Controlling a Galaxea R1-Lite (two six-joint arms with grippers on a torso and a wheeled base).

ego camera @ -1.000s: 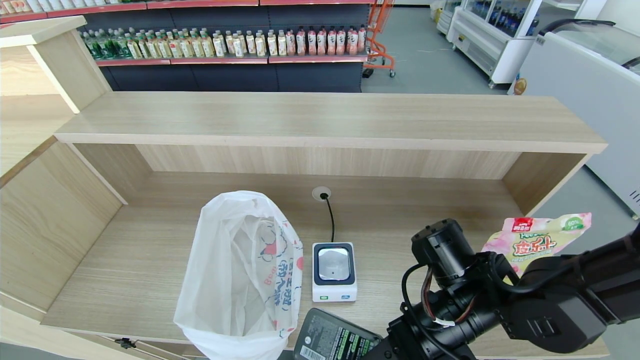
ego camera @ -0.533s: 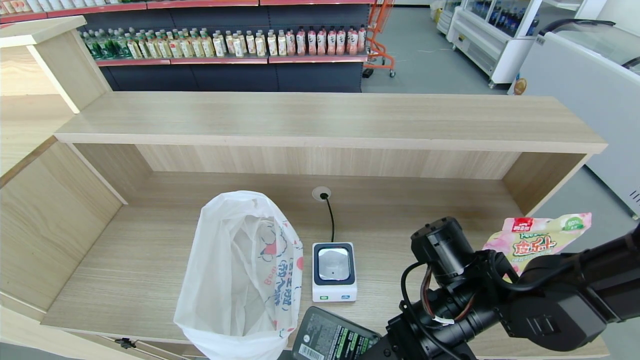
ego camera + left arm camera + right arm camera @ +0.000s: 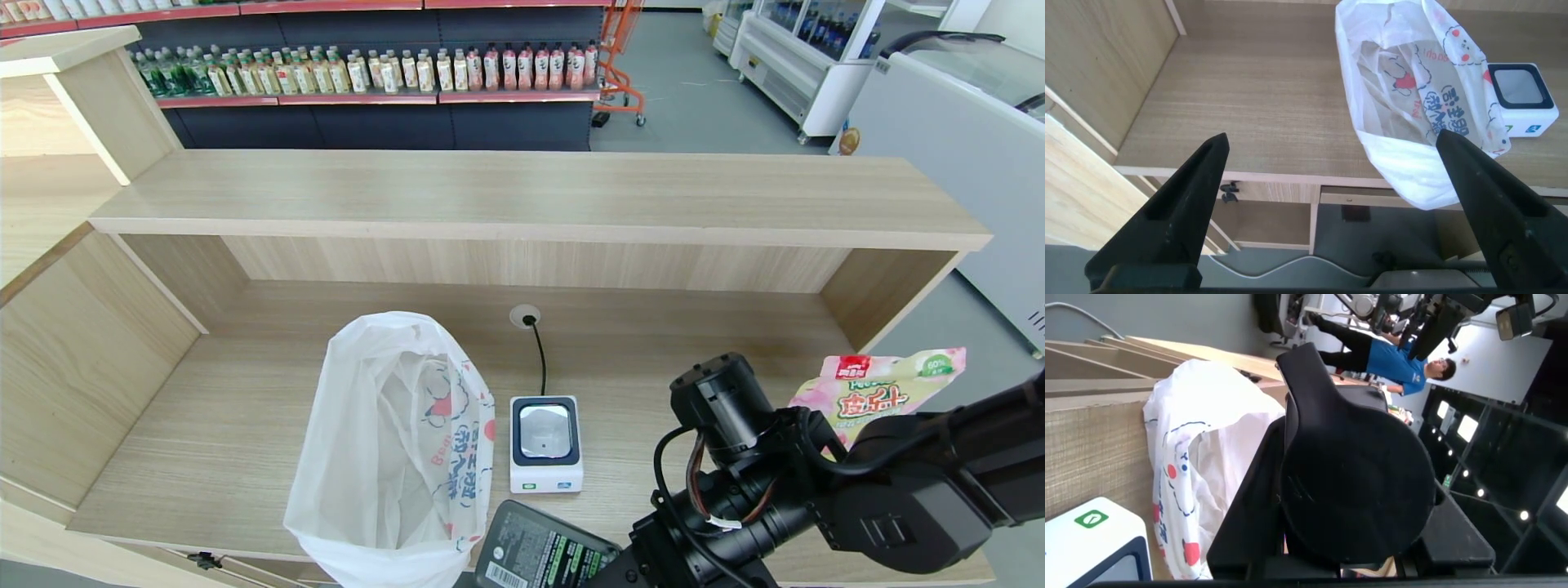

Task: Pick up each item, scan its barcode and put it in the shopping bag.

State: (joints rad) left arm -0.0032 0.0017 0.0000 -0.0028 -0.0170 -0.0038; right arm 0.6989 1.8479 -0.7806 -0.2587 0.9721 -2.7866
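Two snack items were in sight. The right gripper pinched a dark packet, barcode side up, at the near edge of the counter. The packet sat just nearer than the scanner and right of the open white shopping bag. A pink pouch was at the far right, partly behind the right arm. The left gripper hung with fingers spread wide and empty, near and left of the bag.

Barcode on dark packet; print on pink pouch, shopping bag.
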